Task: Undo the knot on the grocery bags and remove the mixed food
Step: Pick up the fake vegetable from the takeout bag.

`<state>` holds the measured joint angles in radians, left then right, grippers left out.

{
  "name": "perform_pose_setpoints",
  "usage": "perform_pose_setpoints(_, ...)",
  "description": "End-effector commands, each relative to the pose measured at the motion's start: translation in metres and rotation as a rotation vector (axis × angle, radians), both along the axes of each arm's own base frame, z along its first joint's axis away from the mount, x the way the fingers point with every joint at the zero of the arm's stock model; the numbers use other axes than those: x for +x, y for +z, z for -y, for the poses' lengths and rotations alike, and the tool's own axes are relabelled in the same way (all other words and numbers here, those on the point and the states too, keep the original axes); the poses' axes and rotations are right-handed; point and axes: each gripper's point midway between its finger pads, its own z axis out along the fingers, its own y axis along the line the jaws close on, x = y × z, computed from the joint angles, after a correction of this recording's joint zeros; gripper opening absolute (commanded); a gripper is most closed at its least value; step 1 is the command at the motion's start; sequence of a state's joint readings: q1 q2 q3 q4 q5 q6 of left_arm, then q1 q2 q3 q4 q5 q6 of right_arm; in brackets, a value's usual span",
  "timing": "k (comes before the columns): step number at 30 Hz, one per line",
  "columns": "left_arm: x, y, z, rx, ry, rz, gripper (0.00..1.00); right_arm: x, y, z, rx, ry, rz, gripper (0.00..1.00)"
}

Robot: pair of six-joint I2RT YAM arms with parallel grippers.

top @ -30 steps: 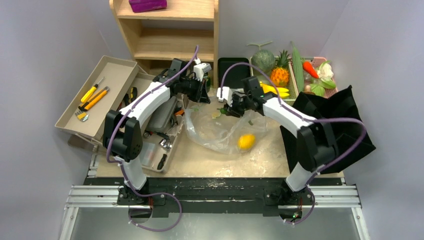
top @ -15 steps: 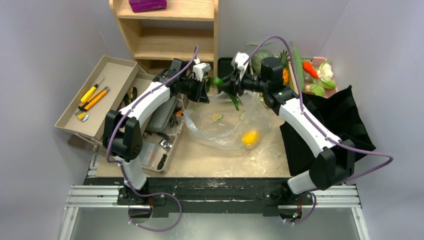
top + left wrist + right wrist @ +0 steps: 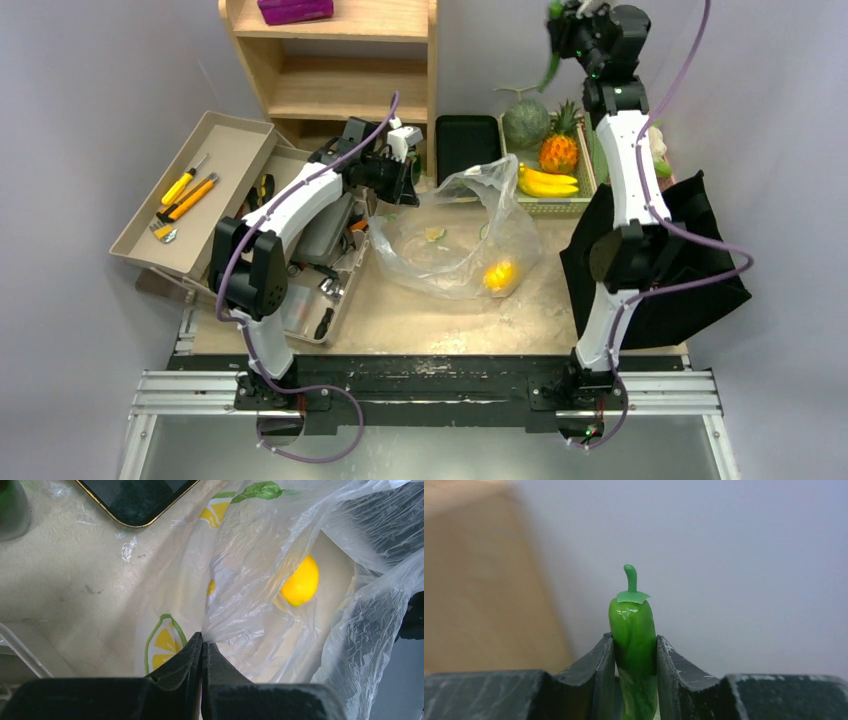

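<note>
The right tool (image 3: 634,645) stood high over the back of the table (image 3: 400,320), its jaws partly closed and clamped on the sides of a small glossy green pepper (image 3: 633,625), whose stem end stuck out past the fingertips. The left tool (image 3: 202,647) was closed tight, pinching a fold of the rim of the thin, crinkly, see-through plastic bag (image 3: 455,235), which lay in the middle of the table with its mouth lifted open. One round yellow lemon (image 3: 300,581) sat inside it, with what looked like printed lemon slices on the film. The larger floppy black cloth bag (image 3: 690,230) lay slumped at the right edge. The step in hand seemed to be carrying the pepper away to set it in the pink basket at the right, with the carrot and the cauliflower. To do that well, the right arm would best come down low over a bare spot before the jaws part, since a slick, narrow pepper let go from height could bounce or roll off. The left pinch was probably worth holding, so the mouth is open for the lemon next.
</note>
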<state>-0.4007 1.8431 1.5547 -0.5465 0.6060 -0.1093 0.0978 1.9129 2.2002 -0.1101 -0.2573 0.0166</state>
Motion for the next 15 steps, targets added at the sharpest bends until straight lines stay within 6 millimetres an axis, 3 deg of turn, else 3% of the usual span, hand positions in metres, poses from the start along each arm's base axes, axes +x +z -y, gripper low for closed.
perform_pose_setpoints(1, 0.007, 0.016, 0.007, -0.036, -0.019, 0.061, 0.00, 0.044, -0.097, 0.145, -0.125, -0.446, -0.264, 0.00)
perform_pose_setpoints(4, 0.005, 0.012, 0.007, -0.040, -0.019, 0.066, 0.00, 0.047, -0.121, 0.193, -0.206, -0.558, -0.308, 0.00)
perform_pose_setpoints(8, 0.005, 0.007, 0.005, -0.041, -0.017, 0.070, 0.00, 0.044, -0.173, 0.239, -0.299, -0.681, -0.448, 0.00)
perform_pose_setpoints(12, 0.008, 0.005, 0.003, -0.044, -0.005, 0.080, 0.00, 0.035, -0.225, 0.270, -0.355, -0.733, -0.582, 0.00)
perform_pose_setpoints(15, 0.006, 0.003, 0.001, -0.047, -0.008, 0.083, 0.00, 0.034, -0.248, 0.278, -0.399, -0.723, -0.624, 0.00)
